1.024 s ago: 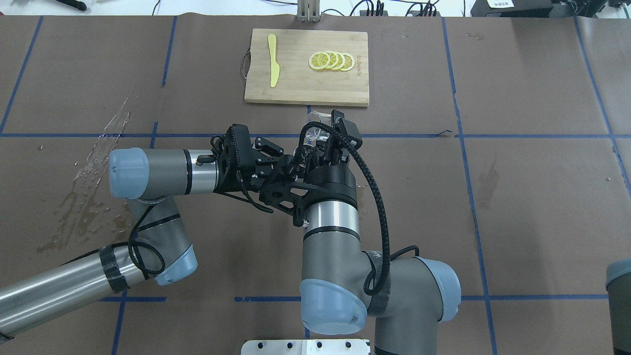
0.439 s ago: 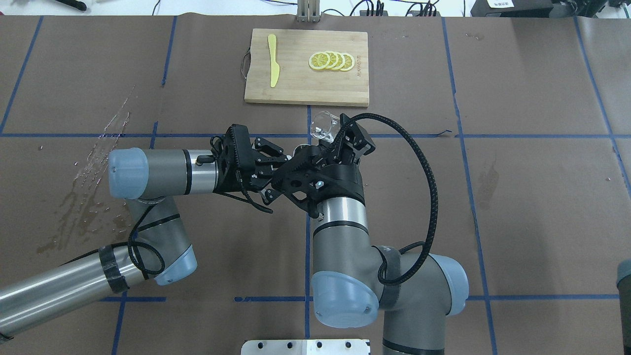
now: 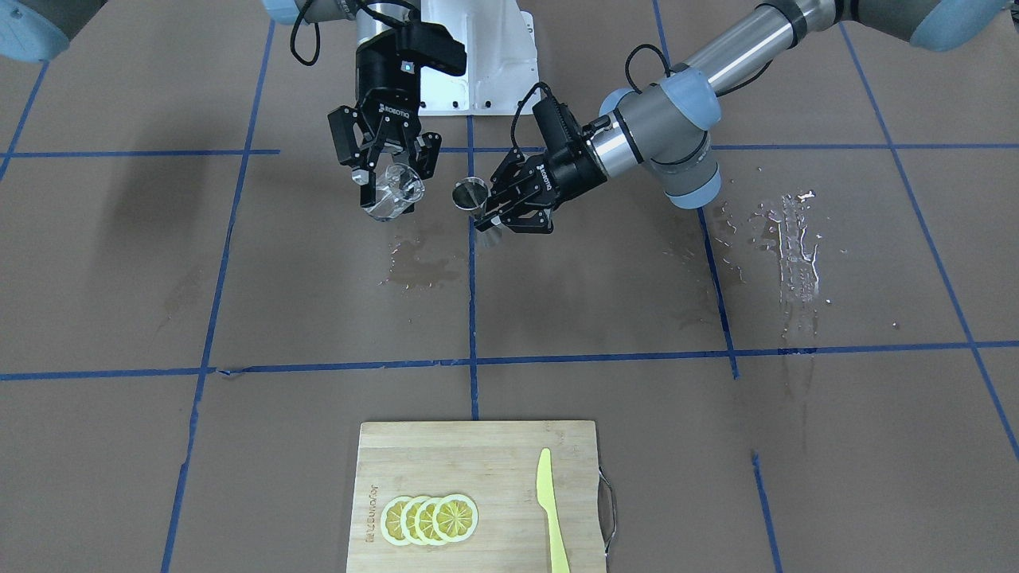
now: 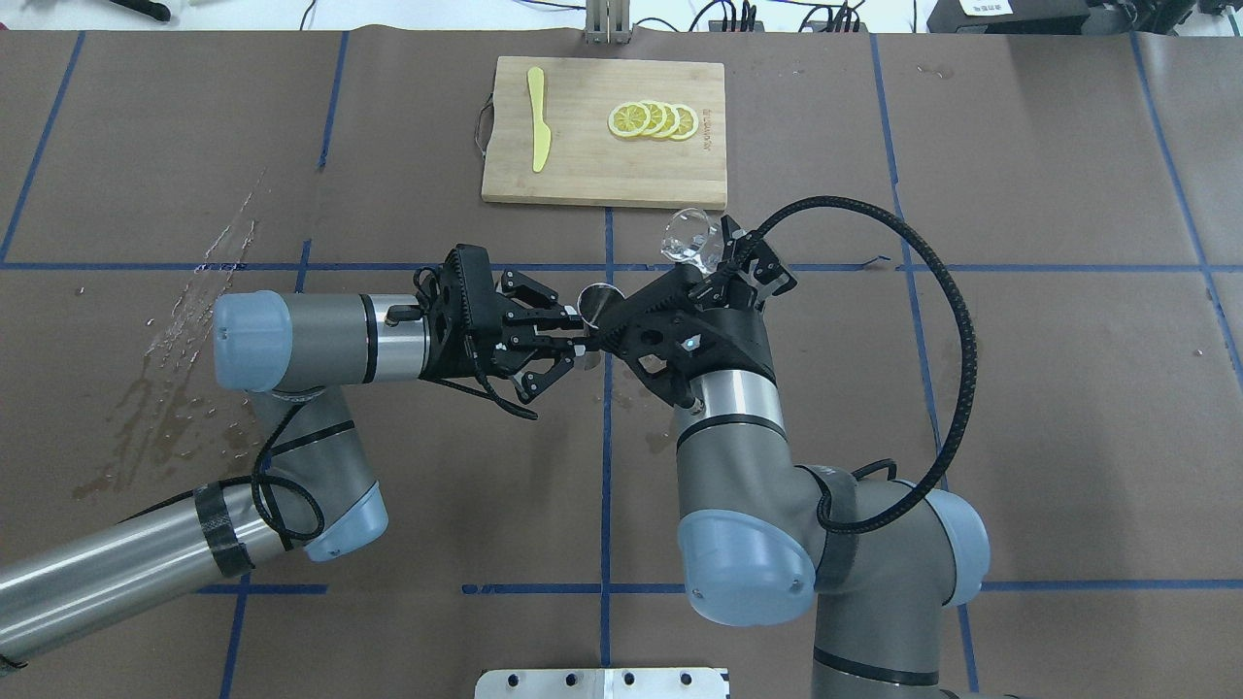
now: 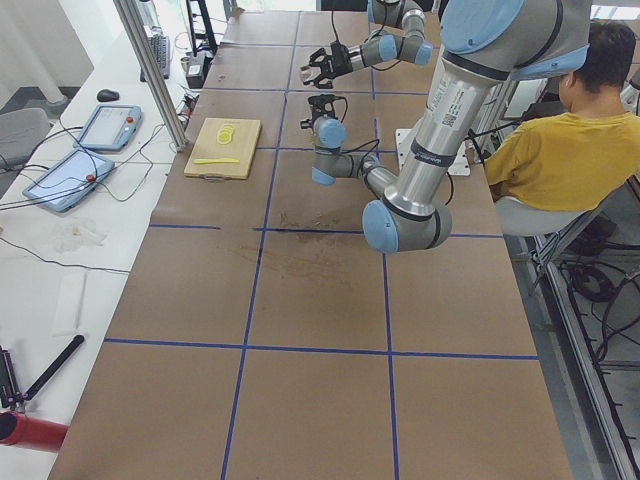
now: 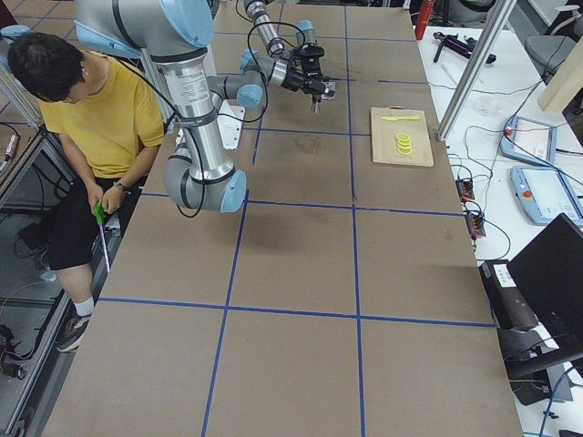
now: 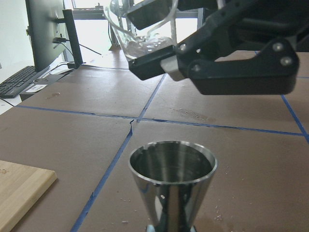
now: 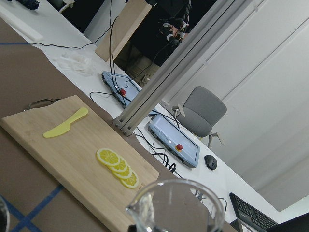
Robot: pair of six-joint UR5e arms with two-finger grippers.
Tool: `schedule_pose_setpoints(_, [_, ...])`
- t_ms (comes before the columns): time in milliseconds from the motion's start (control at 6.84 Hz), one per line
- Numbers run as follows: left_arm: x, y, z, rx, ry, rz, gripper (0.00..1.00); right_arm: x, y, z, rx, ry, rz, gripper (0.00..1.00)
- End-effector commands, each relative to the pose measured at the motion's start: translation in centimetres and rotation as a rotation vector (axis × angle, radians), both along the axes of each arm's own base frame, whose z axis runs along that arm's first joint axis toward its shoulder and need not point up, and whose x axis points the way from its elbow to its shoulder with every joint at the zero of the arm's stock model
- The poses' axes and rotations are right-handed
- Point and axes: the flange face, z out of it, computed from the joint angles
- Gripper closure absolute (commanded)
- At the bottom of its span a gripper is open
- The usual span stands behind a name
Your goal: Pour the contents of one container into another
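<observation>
The right gripper (image 3: 389,177) clamps the tilted glass cup (image 3: 392,197) just beside the steel jigger (image 3: 471,194), which the left gripper (image 3: 486,216) grips at its waist. Lemon slices (image 3: 430,519) and a yellow knife (image 3: 551,509) lie on a cutting board (image 3: 493,446).

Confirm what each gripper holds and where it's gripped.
The right gripper holds the clear glass cup, clamped on opposite sides of its wall, with the cup tilted. The left gripper holds the steel jigger around its narrow waist.

The brown table (image 4: 1049,408) has blue lines (image 4: 1049,267) on it, a wooden board (image 4: 583,170) lying flat, and some wet spots (image 3: 796,247).
</observation>
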Motion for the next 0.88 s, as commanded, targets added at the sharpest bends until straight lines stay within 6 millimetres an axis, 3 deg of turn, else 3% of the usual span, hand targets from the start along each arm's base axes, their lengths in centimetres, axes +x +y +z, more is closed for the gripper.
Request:
schedule_pose_setpoints(0, [-0.1, 0.0, -0.1, 0.001, 0.003, -0.001, 1.00, 1.4, -0.8, 2.2, -0.016, -0.008, 0.028, 1.00])
schedule_pose_setpoints(439, [-0.2, 0.0, -0.2, 0.001, 0.006, -0.002, 1.00, 3.0, -1.4, 5.2, -0.011, -0.077, 0.053, 1.00])
schedule_pose_setpoints(731, [-0.6, -0.2, -0.2, 0.001, 0.009, -0.006, 1.00, 3.3, -1.3, 6.2, -0.041, -0.216, 0.093, 1.00])
